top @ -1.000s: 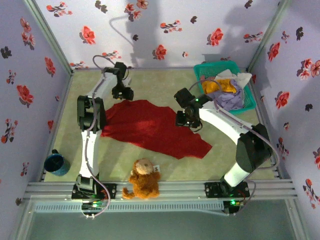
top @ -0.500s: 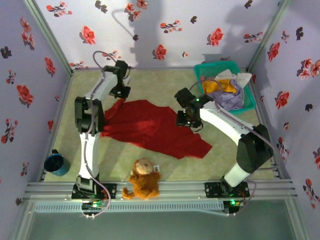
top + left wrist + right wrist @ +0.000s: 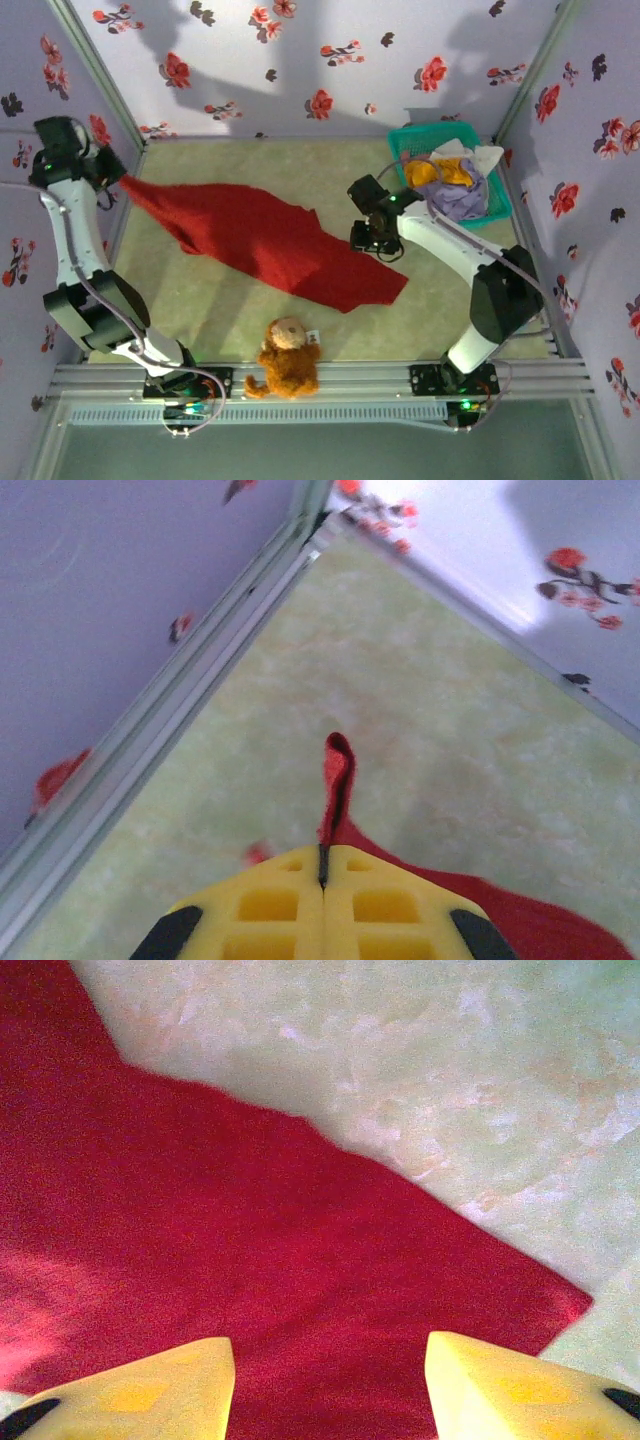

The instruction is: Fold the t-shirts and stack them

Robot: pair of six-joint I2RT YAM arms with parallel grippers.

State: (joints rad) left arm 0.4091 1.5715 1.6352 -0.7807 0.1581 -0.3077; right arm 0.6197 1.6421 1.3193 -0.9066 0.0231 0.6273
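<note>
A large deep-red t-shirt (image 3: 270, 245) lies stretched across the table from the far left toward the middle right. My left gripper (image 3: 112, 178) is raised near the left wall and is shut on a corner of the red t-shirt (image 3: 338, 780), which pokes out between the yellow fingers (image 3: 265, 900). My right gripper (image 3: 362, 238) hovers open just above the red t-shirt's right part (image 3: 250, 1250), its yellow fingertips (image 3: 160, 1385) spread wide with only cloth below. Mustard-orange (image 3: 445, 172), lavender (image 3: 458, 200) and white (image 3: 487, 157) shirts lie heaped in the basket.
A teal mesh basket (image 3: 415, 140) stands at the far right corner. A brown teddy toy (image 3: 288, 357) sits at the near edge. A dark blue cup (image 3: 112, 327) at the near left corner is hidden by my left arm. Flowered walls close in on three sides.
My left gripper has swung from the middle back of the table to the far left wall, pulling the red t-shirt's corner with it and stretching the cloth out leftward. The right gripper barely moved.
</note>
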